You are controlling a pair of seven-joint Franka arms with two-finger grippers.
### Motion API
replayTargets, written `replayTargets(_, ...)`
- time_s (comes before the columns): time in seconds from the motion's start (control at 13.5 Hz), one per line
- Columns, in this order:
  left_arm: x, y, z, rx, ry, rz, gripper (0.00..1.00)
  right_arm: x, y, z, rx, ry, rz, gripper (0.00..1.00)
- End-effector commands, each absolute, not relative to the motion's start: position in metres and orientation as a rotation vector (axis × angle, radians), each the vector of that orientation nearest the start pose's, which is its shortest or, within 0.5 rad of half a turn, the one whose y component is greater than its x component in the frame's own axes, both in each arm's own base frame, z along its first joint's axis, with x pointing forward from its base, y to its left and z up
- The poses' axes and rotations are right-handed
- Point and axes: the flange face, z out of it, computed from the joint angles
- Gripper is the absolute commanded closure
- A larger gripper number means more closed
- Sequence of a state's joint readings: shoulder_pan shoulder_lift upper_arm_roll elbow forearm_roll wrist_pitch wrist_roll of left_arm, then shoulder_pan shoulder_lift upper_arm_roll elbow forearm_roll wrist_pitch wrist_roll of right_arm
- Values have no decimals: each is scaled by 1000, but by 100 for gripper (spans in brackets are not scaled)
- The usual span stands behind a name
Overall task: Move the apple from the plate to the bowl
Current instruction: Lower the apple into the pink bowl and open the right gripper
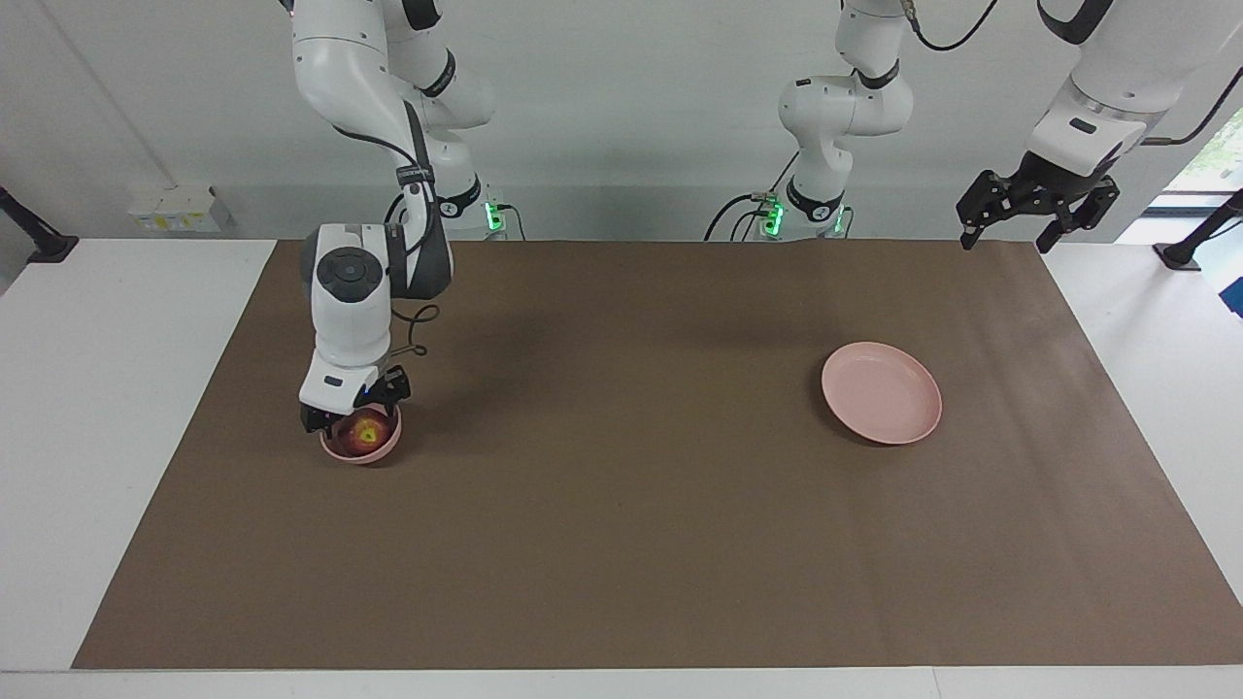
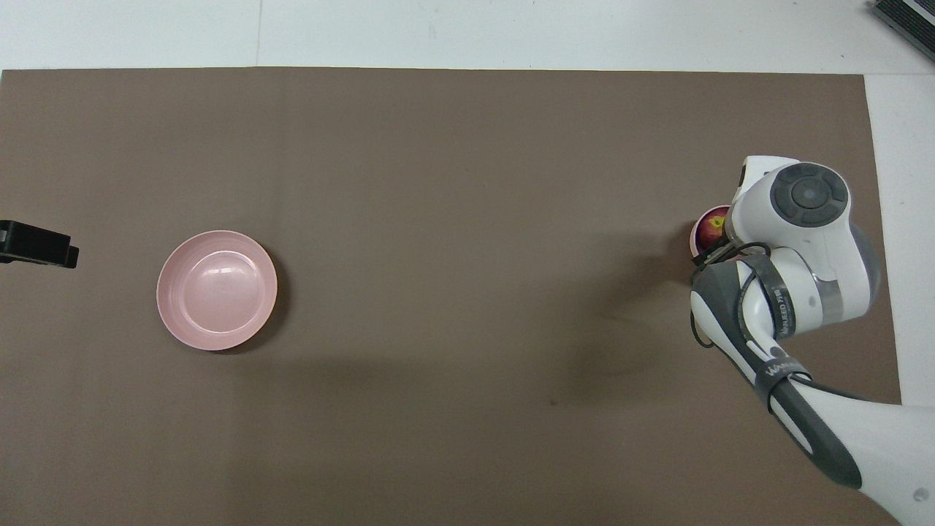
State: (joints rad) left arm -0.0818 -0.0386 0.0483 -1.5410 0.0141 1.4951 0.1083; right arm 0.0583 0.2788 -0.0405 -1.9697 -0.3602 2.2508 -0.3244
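Overhead view, right hand (image 1: pixel 355 416) wide open over bowl (image 1: pixel 361 449), hiding most of apple (image 2: pixel 713 226) (yellow patch visible), left hand (image 1: pixel 1035 209) open.

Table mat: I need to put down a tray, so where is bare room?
The broad stretch between the bowl and the plate is bare. It is crowded only at the bowl, where the right tool hangs over the apple.

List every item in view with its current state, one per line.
apple: lying in the bowl, released.
bowl: upright, holds the apple, toward the right arm's end.
plate: flat on the mat, nothing on it.
right gripper: open, just above the apple and bowl.
left gripper: open, raised over the table edge, waiting.
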Motion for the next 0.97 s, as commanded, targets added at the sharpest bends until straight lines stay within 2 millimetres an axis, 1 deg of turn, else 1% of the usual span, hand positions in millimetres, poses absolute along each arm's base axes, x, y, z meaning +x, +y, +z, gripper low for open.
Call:
replayTargets(0.0,530,-12,657,-3120,221,20,0,608,14,370,-3266,-834,81,0)
replayTargets(0.07,530,-12,657,-3120,221,23,0,607,19,383,-3254,-785,64,0)
replayTargets(0.15,530,-12,657,-3120,221,23,0,605,25,395,-3246,-699,36,0)
replayTargets(0.22,530,-12,657,-3120,221,20,0,601,26,407,-3252,-603,22,0)
replayTargets(0.45,530,-12,657,-3120,221,23,0,592,27,449,-3252,-467,-1,0)
replayTargets(0.52,530,-12,657,-3120,221,20,0,591,26,471,-3221,-386,-13,0)
replayTargets(0.67,530,-12,657,-3120,221,20,0,589,27,513,-3203,-287,-10,0)
replayTargets(0.82,530,-12,657,-3120,221,20,0,578,25,561,-3173,-173,-27,0)
replayTargets(0.89,530,-12,657,-3120,221,23,0,570,23,584,-3169,-160,-46,0)
